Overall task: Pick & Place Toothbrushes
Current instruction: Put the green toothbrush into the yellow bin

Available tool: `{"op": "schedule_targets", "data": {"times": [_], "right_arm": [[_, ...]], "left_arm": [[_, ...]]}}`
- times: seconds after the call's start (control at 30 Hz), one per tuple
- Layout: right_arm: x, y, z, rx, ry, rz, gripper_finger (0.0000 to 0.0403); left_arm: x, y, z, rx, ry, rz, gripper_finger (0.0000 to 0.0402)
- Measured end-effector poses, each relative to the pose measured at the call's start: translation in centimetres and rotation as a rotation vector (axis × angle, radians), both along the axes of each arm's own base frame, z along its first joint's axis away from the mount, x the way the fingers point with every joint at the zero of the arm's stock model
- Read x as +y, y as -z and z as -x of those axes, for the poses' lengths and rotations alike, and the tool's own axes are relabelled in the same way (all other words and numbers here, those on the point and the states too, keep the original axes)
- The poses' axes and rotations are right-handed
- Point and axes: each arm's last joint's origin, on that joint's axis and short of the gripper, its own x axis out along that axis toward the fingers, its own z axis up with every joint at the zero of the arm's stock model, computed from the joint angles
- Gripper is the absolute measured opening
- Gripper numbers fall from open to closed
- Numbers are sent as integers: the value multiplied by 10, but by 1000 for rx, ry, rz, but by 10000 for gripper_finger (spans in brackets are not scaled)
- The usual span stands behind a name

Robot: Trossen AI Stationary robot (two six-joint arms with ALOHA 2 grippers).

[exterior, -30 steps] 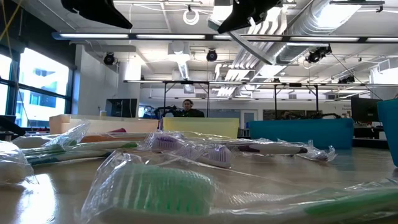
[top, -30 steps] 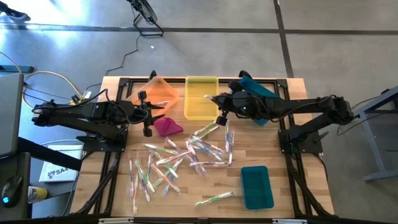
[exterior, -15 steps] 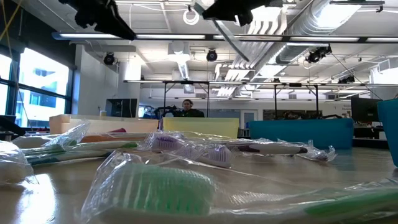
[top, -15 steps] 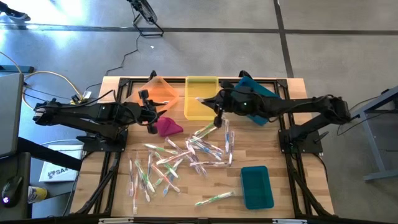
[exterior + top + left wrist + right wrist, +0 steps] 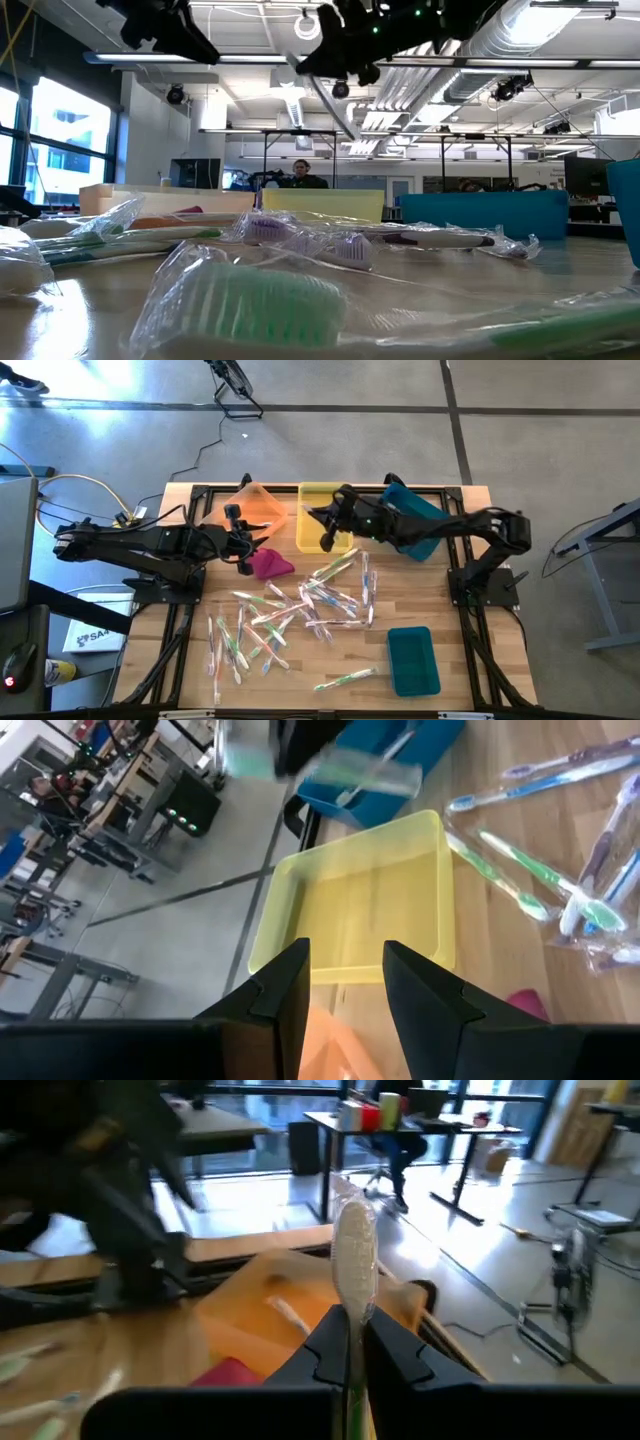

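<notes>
As it hung over the yellow bin (image 5: pixel 322 518), the right claw (image 5: pixel 326 540) clamped a wrapped toothbrush (image 5: pixel 353 1270) (light, slippery film; best held mid-handle); left claw (image 5: pixel 243 553) gaped empty.

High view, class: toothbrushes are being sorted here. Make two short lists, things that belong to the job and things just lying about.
Belongs to the job:
- loose toothbrushes scattered mid-table
- wrapped toothbrush held in the right claw, over the yellow bin
- left claw, open and empty
- orange bin, teal bin

Just lying about:
- magenta cloth lump
- cables beside the table
</notes>
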Motion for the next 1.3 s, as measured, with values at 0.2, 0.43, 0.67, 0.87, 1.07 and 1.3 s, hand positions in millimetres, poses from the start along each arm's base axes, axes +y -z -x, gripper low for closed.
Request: {"op": "schedule_targets", "data": {"times": [0.2, 0.43, 0.67, 0.87, 1.07, 1.3], "right_arm": [[-22, -1, 5, -27, 117, -11, 7], [-41, 6, 8, -34, 190, -96, 7], [-46, 40, -5, 44, 250, -123, 7], [-51, 62, -10, 98, 338, -114, 7], [-57, 79, -13, 130, 360, -147, 7], [-65, 87, -7, 172, 416, -219, 7]], "left_arm": [[-1, 4, -5, 11, 1, 26, 124], [-1, 7, -11, 9, -4, 40, 124], [-1, 6, -18, -12, -4, 42, 124], [-1, 10, -21, 14, -3, 41, 124], [-2, 11, -22, 19, -1, 42, 124], [-2, 11, -22, 11, -4, 47, 124]]}}
